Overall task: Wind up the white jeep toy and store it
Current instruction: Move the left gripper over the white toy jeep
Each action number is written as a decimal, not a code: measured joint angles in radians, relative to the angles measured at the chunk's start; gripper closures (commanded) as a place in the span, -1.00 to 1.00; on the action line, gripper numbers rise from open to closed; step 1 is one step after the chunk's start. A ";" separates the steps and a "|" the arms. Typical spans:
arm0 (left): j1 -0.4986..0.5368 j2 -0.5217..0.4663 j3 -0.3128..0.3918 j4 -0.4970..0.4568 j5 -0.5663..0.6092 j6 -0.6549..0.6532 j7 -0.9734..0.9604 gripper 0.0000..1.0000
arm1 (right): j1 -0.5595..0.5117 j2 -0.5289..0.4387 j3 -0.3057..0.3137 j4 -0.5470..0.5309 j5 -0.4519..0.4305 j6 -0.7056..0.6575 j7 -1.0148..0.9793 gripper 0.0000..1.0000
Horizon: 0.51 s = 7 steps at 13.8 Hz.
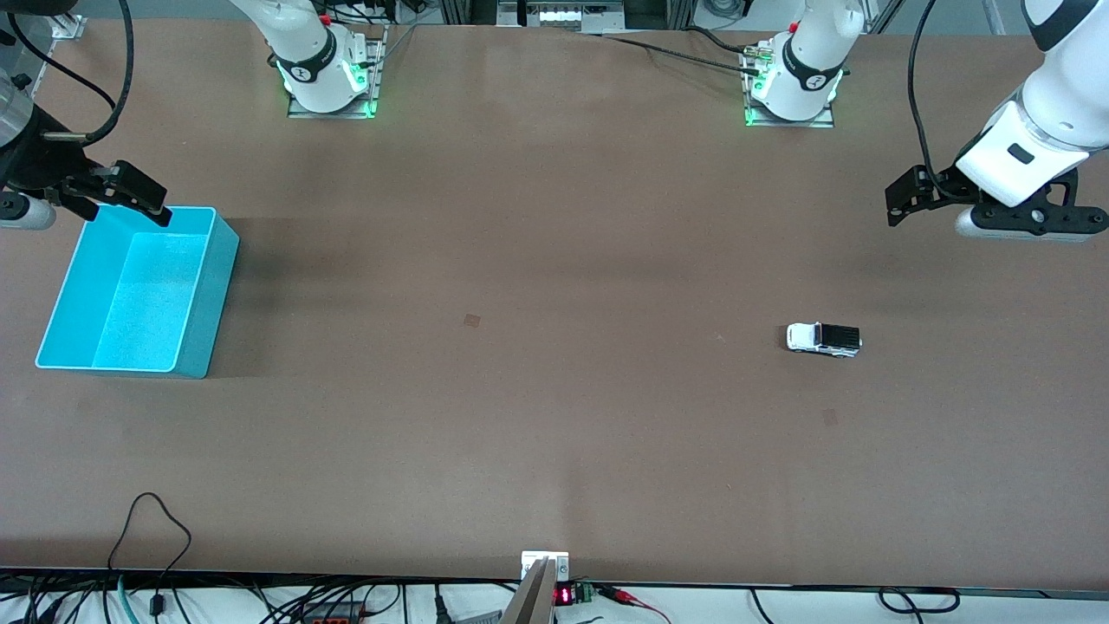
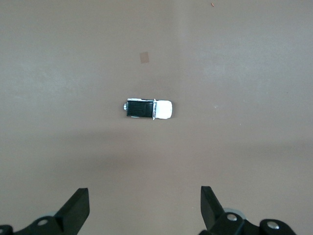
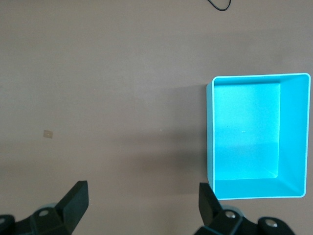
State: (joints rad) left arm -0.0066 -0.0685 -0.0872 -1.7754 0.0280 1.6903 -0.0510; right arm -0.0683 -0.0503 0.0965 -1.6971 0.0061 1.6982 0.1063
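The white jeep toy [image 1: 823, 339], with a black rear roof panel, stands on its wheels on the brown table toward the left arm's end; it also shows in the left wrist view [image 2: 148, 109]. My left gripper [image 1: 903, 198] [image 2: 144, 192] hangs open and empty in the air over the table's left-arm end, apart from the jeep. The turquoise bin [image 1: 212, 303] stands empty at the right arm's end and shows in the right wrist view [image 3: 247, 132]. My right gripper [image 1: 156, 206] [image 3: 143, 187] hangs open and empty over the bin's rim farthest from the front camera.
Two small tape marks lie on the table, one near the middle [image 1: 471, 320] and one nearer the front camera than the jeep [image 1: 830, 417]. A black cable [image 1: 152, 529] loops onto the table's front edge. The arm bases [image 1: 329, 78] [image 1: 793, 82] stand along the back edge.
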 measured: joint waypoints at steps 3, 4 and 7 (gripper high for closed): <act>0.000 0.000 0.000 0.000 0.000 -0.001 0.000 -1.00 | 0.000 0.000 0.000 -0.002 -0.009 0.006 -0.005 -1.00; 0.000 0.000 0.000 0.000 0.000 -0.002 0.000 -1.00 | 0.000 0.000 0.000 -0.002 -0.015 0.014 -0.009 -1.00; 0.000 0.000 0.000 0.000 0.000 -0.004 0.015 -1.00 | 0.000 0.000 0.000 -0.003 -0.018 0.021 -0.011 -1.00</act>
State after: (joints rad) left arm -0.0066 -0.0685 -0.0872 -1.7753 0.0280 1.6858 -0.0362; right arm -0.0682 -0.0506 0.0965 -1.6998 -0.0119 1.7188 0.0955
